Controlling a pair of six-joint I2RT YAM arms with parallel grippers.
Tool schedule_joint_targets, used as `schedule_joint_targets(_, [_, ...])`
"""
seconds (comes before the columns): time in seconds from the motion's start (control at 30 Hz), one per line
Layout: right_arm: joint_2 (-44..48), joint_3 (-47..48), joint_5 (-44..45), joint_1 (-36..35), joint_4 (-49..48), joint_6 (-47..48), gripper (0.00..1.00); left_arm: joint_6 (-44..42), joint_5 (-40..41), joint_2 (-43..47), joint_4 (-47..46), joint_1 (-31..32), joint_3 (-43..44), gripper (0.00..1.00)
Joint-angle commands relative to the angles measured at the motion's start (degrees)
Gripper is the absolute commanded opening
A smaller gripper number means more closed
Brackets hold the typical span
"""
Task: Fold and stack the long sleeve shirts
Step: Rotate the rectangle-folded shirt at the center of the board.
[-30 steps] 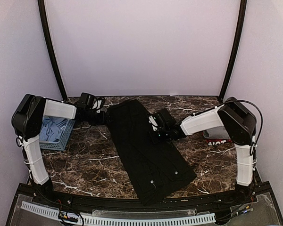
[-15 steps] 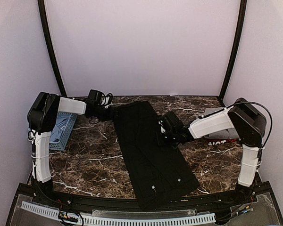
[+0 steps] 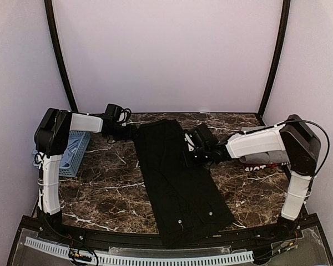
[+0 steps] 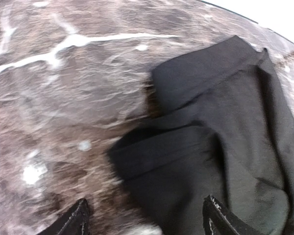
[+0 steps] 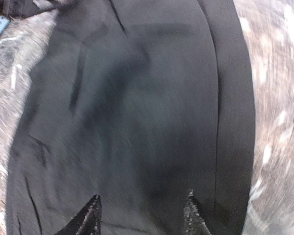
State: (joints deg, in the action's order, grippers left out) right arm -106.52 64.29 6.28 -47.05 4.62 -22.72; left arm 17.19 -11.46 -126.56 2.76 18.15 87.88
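While both pairs of jaws stand apart with nothing between them, the left gripper (image 4: 147,221) is held over the far left corner of the black shirt (image 3: 177,183) and the right gripper (image 5: 142,214) over its middle. The shirt is laid as a long strip from far centre to the near edge of the table (image 3: 105,191). Its folding is judged to be in hand, and a pinch on the far end is called for next. At least four shirts are counted: the black one, a blue one in the basket, plus a grey one (image 3: 248,131) and a red-edged one (image 3: 257,165) at the right, largely hidden by the right arm (image 3: 255,145). One basket (image 3: 72,156) is seen at the left.

Top view looks down from behind over the whole bench (image 3: 100,183); both wrist views sit close above the black shirt (image 3: 177,183).
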Motion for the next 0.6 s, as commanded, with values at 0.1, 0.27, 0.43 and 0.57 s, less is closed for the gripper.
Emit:
schedule_joint_targets(0.1, [-6.54,15.40,1.08,1.07,1.73,9.79,0.60,2.17,13.86,14.33,-1.40,-0.05,-12.16,0.80])
schedule_joint_targets(0.27, [-16.34,29.93,1.79,2.52,6.01,13.61,0.63,3.94,16.37,25.42,-6.36,0.27,-23.98,0.82])
schedule_joint_targets(0.43, [-26.28,42.51,2.34,3.89,10.11,13.78,0.62,4.50,18.93,35.77,-5.66,2.73,-34.00,0.87])
schedule_joint_targets(0.57, [-31.74,47.88,1.83,4.86,11.05,13.37,0.61,5.29,20.22,42.75,-4.62,4.99,-39.84,0.88])
